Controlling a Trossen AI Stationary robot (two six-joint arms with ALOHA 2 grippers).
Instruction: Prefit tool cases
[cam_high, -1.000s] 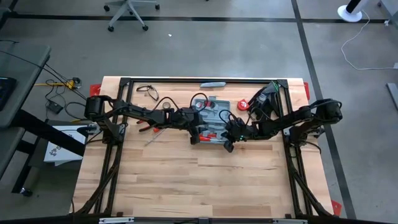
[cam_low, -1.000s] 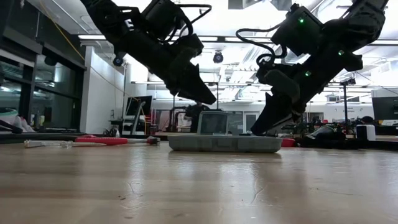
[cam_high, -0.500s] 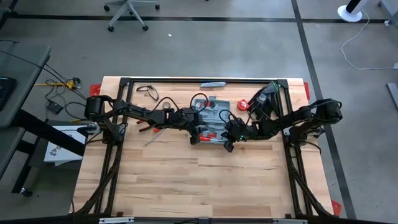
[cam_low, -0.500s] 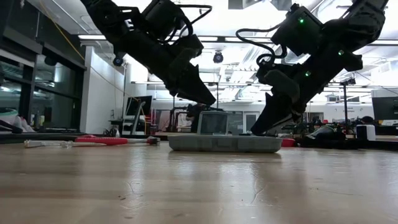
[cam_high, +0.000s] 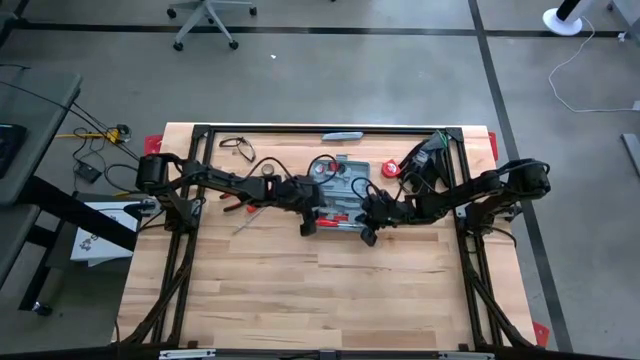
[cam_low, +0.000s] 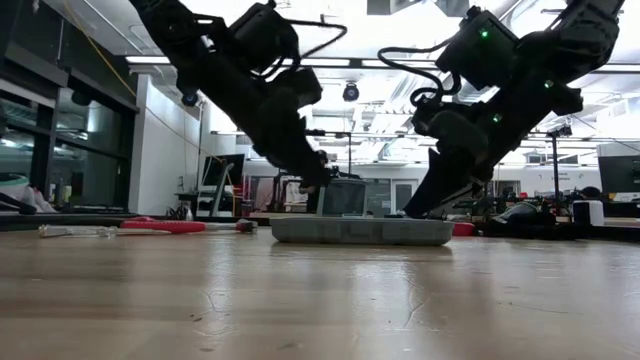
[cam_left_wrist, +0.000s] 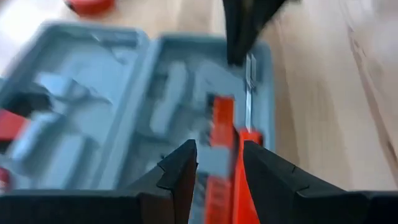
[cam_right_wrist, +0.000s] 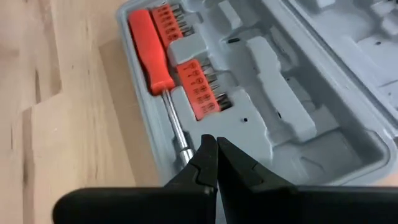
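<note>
The tool case (cam_high: 341, 192) lies open and flat at the table's middle, blue-grey, its moulded inside up. A red-handled screwdriver (cam_right_wrist: 152, 59) and orange bit strips (cam_right_wrist: 200, 88) sit in its near half. My left gripper (cam_left_wrist: 219, 155) is open and slants down over the screwdriver's handle end (cam_left_wrist: 245, 180); whether it touches anything I cannot tell. My right gripper (cam_right_wrist: 216, 144) is shut, down at the case's near right corner (cam_high: 366, 228), by the end of the screwdriver's shaft (cam_right_wrist: 185, 149). My right gripper presses its shut fingertips (cam_right_wrist: 208, 152) on the case's moulded inside (cam_right_wrist: 239, 127), right beside the end of the screwdriver's shaft. The fingers slant down from the table's right. The case lies flat on the table under them.
Left of the case lie red-handled pliers (cam_high: 240, 205) and a thin tool (cam_high: 246, 222). A red round thing (cam_high: 390, 170) sits right of the case. A slim grey-blue bar (cam_high: 343, 135) lies at the far edge. The table's near half (cam_high: 320, 290) is bare wood.
My left gripper has tipped more steeply down toward the case's near left part, its fingers staying as far apart as before. My right gripper and the case have kept still.
</note>
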